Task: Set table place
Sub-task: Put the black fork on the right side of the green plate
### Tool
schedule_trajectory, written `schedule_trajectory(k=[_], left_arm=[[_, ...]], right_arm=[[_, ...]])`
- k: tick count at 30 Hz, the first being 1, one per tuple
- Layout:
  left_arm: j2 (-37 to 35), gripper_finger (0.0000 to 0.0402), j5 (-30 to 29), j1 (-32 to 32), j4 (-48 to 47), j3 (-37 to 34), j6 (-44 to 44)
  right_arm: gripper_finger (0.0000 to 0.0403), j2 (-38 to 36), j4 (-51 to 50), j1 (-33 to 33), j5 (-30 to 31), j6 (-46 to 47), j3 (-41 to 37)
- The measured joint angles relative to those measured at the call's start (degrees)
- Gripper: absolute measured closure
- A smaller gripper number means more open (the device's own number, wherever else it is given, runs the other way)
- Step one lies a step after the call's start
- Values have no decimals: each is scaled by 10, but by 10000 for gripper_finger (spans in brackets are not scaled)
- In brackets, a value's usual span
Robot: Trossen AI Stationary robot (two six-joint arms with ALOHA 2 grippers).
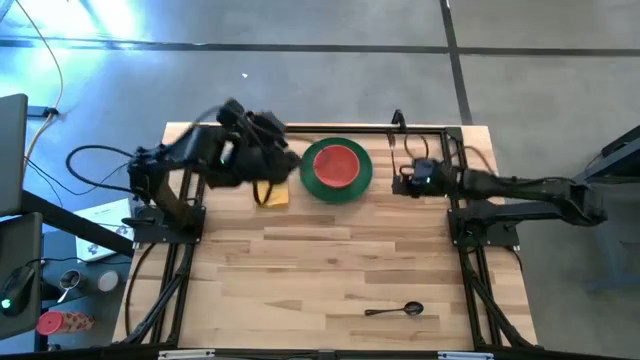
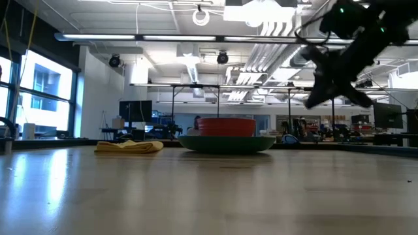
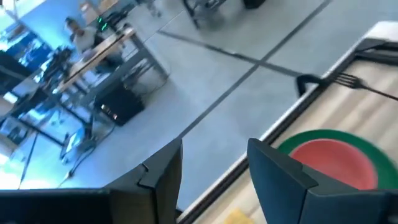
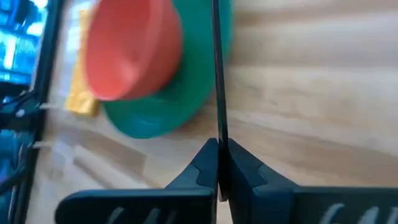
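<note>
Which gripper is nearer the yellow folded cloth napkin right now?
Left. The left gripper hangs high above the yellow folded cloth napkin, jaws open. The right gripper is beyond the round green plate, holding a thin dark metal fork.

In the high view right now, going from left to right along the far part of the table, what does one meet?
Left gripper → napkin → plate with bowl → right gripper, shut on fork.
</note>
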Motion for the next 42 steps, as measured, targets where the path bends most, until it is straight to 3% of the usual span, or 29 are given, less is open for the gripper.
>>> schedule_trajectory(k=[8,22,33,42], left_arm=[[-17,231,46,87,0,0,45],[-13,231,69,136,0,-1,72],[-13,231,74,134,0,-1,76],[-13,231,85,134,0,-1,86]], right_arm=[[403,74,156,43,38,131,-104],[403,316,380,29,-1,141,-94],[398,307,369,29,-3,136,-94],[328,304,363,29,-12,140,-94]])
